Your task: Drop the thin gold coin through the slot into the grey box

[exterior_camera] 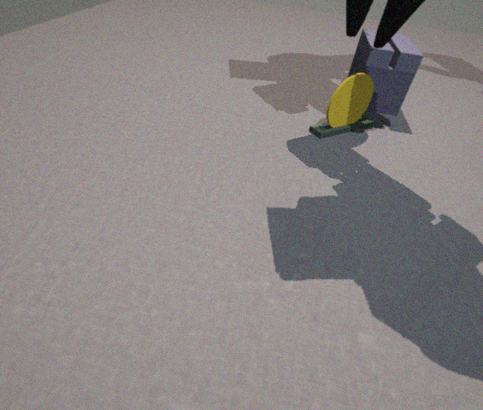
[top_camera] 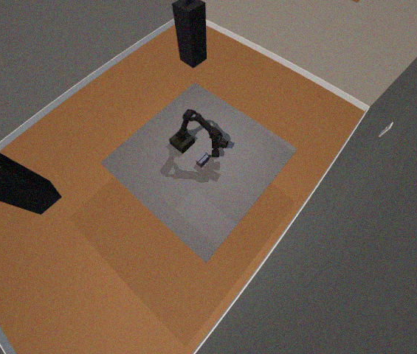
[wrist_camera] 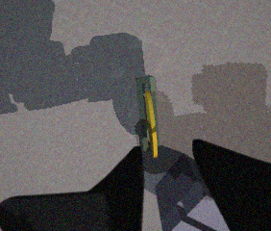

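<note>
From the wrist camera, two dark fingers fill the lower part of the view, one at lower left and one at lower right, with a clear gap between them. The gripper [wrist_camera: 166, 168] is partly open and holds nothing.

Moving rightward from the left finger [wrist_camera: 121, 188], the gold coin [wrist_camera: 150, 122] appears just beyond that finger's tip, ahead of the gripper and a little to the left of the gap's centre line. It is seen edge-on as a thin yellow strip, standing upright in its dark-green holder [wrist_camera: 145, 89]. Its long axis points straight away from the gripper, roughly in line with the gap between the fingers.

Further right, directly below the gap, sits the grey box [wrist_camera: 181, 192] with its narrow slot [wrist_camera: 193, 222] showing as a dark line at the bottom edge.

The outside camera agrees: the fingertips hang over the box top, and the coin stands apart from them, below and in front of the box.

My judgement is that the gripper must advance and descend so the fingers straddle the coin's flat faces.
</note>
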Available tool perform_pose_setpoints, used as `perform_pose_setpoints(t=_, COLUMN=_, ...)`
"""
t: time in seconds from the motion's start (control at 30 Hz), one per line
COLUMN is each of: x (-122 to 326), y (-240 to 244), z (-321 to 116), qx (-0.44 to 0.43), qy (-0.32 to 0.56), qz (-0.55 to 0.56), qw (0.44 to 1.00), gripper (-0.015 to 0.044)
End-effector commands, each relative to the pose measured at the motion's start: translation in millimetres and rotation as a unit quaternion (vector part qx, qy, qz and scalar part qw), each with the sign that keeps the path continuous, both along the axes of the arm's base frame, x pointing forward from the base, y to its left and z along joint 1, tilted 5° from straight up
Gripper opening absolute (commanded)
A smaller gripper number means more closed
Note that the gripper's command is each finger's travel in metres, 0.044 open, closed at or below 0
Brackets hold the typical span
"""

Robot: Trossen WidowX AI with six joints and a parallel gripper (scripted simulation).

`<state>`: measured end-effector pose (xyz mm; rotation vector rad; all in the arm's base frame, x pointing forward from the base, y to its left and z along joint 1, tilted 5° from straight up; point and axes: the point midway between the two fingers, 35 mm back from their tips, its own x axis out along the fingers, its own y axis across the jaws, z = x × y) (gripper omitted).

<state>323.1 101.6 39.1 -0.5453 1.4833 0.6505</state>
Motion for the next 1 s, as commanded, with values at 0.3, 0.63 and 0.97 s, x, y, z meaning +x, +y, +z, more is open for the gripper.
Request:
perform_pose_setpoints(t=0.3, x=-6, y=3, z=-19, qx=-0.001, qy=0.009, qz=-0.002, qw=1.000, gripper=0.0161)
perform_pose_setpoints(t=0.63, x=-5, y=4, z=-35, qx=-0.001, qy=0.009, qz=-0.002, qw=1.000, gripper=0.0161)
perform_pose_setpoints(t=0.97, x=-6, y=5, z=-52, qx=-0.001, qy=0.009, qz=-0.002, qw=1.000, gripper=0.0161)
